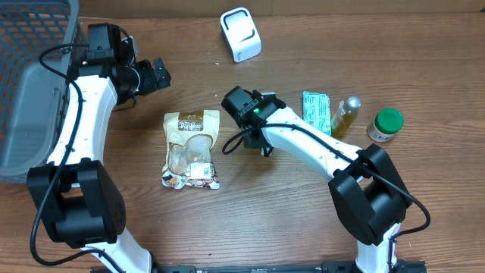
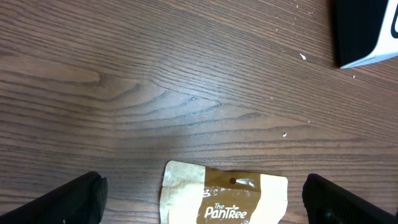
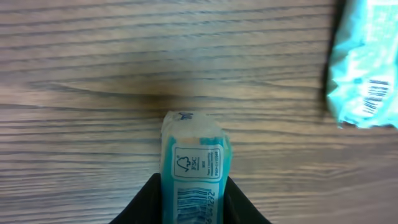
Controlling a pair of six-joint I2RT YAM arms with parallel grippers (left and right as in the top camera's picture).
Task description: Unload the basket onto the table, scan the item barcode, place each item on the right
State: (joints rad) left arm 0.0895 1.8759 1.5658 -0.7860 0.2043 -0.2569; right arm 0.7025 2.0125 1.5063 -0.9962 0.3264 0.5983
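bring the barcode face to the scanner

the right gripper (image 3: 194, 204) pinches a slim teal carton (image 3: 194, 155) by its long sides, with the barcode panel facing the wrist camera, over the wooden table (image 3: 93, 74). to scan well, i judge the pinch should hold firm while the wrist carries the carton toward the white scanner (image 1: 240, 34) at the far side and turns the printed face squarely to it, unhurried. the left gripper (image 1: 158, 74) hangs spread wide and empty near the top of the pantree snack pouch (image 1: 192, 149), best left clear of that path.
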